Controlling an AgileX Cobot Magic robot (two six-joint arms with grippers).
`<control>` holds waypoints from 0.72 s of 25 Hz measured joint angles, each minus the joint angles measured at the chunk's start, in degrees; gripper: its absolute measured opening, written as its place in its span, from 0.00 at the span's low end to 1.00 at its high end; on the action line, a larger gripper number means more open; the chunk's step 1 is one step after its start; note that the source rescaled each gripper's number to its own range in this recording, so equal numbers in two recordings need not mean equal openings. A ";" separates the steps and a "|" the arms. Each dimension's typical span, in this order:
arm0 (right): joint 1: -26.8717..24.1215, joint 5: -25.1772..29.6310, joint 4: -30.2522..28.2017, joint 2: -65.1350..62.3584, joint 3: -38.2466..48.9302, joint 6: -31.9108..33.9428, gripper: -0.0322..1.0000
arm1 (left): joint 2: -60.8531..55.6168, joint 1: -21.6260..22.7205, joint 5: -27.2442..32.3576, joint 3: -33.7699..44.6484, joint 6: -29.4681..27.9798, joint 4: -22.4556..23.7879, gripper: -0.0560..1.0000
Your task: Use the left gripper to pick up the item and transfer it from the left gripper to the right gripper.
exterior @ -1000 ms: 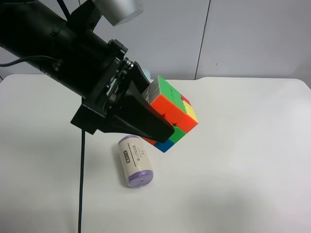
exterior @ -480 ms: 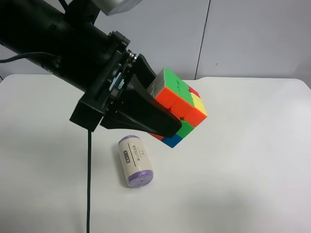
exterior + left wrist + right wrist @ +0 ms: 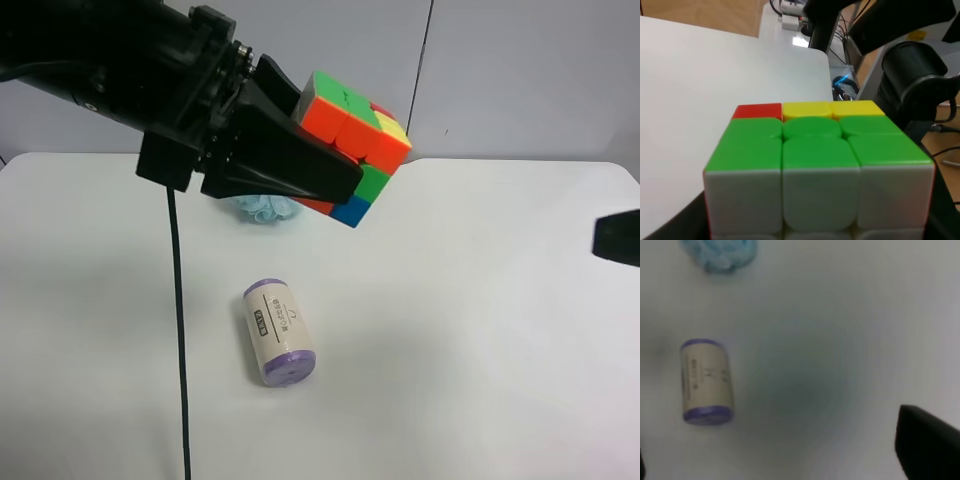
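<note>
The puzzle cube [image 3: 362, 128] is held in the air, well above the white table [image 3: 480, 330]. My left gripper [image 3: 340, 165], the arm at the exterior high view's left, is shut on it, with one black finger [image 3: 290, 160] across its near side. The cube fills the left wrist view [image 3: 820, 170], showing white, green, yellow and red squares. My right gripper [image 3: 617, 238] shows only as a black piece at the exterior high view's right edge, far from the cube. In the right wrist view one finger [image 3: 927, 447] is at one edge and a sliver at the other, spread wide and holding nothing.
A white roll with purple ends [image 3: 278, 332] lies on the table below the cube and also shows in the right wrist view [image 3: 706, 381]. A light blue mesh bath puff [image 3: 265, 208] sits behind it, partly under the left arm, and also shows in the right wrist view [image 3: 717, 252]. A black cable [image 3: 178, 330] hangs from the left arm.
The left gripper has lifted the cube higher and tilted it. The bath puff has come into view beneath it. The right gripper has entered at the right edge.
</note>
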 joint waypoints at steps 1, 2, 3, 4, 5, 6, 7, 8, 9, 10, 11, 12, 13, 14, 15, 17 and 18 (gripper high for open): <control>0.54 -1.46 2.94 1.65 -0.05 -1.20 1.00 | 0.00 0.50 0.27 0.00 0.22 -0.11 0.06; 1.05 -2.61 6.22 3.54 -0.05 -2.84 1.00 | 0.00 1.03 0.54 0.00 0.35 -0.27 0.06; 1.41 -3.60 9.25 5.35 -0.05 -4.82 1.00 | 0.00 1.50 0.76 0.00 0.40 -0.27 0.06; 1.60 -4.32 13.08 6.79 -0.05 -6.70 1.00 | 0.00 2.08 1.07 0.00 0.48 -0.39 0.06; 1.67 -4.73 17.20 8.43 -0.05 -9.30 1.00 | 0.00 2.67 1.34 0.00 0.75 -0.52 0.06; 1.67 -5.00 20.56 9.95 -0.05 -12.09 1.00 | 0.00 3.15 1.48 0.00 1.05 -0.70 0.06; 1.72 -5.19 24.71 11.42 -0.05 -14.80 1.00 | 0.00 3.77 1.63 0.00 1.47 -1.12 0.06; 1.72 -5.32 28.67 12.54 -0.05 -17.02 1.00 | 0.00 4.38 1.97 0.00 1.97 -1.69 0.06; 1.72 -5.38 31.83 13.57 -0.05 -19.17 1.00 | 0.00 5.04 2.56 0.00 2.64 -2.28 0.06; 1.72 -5.38 35.46 14.96 -0.05 -22.01 1.00 | 0.00 5.57 3.13 0.00 3.29 -2.98 0.06; 1.72 -5.31 38.90 15.90 -0.05 -24.28 1.00 | 0.00 6.19 3.65 0.00 3.98 -4.20 0.06; 1.78 -5.25 42.18 16.94 -0.05 -26.05 1.00 | 0.00 6.82 4.17 0.00 4.75 -5.19 0.06; 1.78 -4.82 44.77 17.76 -0.05 -27.74 1.00 | 0.00 7.36 4.85 0.00 5.26 -5.88 0.06; 1.78 -4.33 47.68 18.84 -0.05 -29.95 1.00 | 0.00 8.00 5.41 0.00 5.85 -6.60 0.06; 1.78 -3.85 50.54 19.60 -0.05 -31.56 1.00 | 0.00 8.63 6.09 0.00 6.22 -7.13 0.06; 1.78 -2.18 55.58 21.52 -0.05 -34.77 1.00 | 0.00 9.57 7.48 0.00 6.86 -7.67 0.06; 1.78 -1.03 58.21 22.54 -0.05 -36.21 1.00 | 0.00 9.93 8.08 0.00 7.13 -7.80 0.06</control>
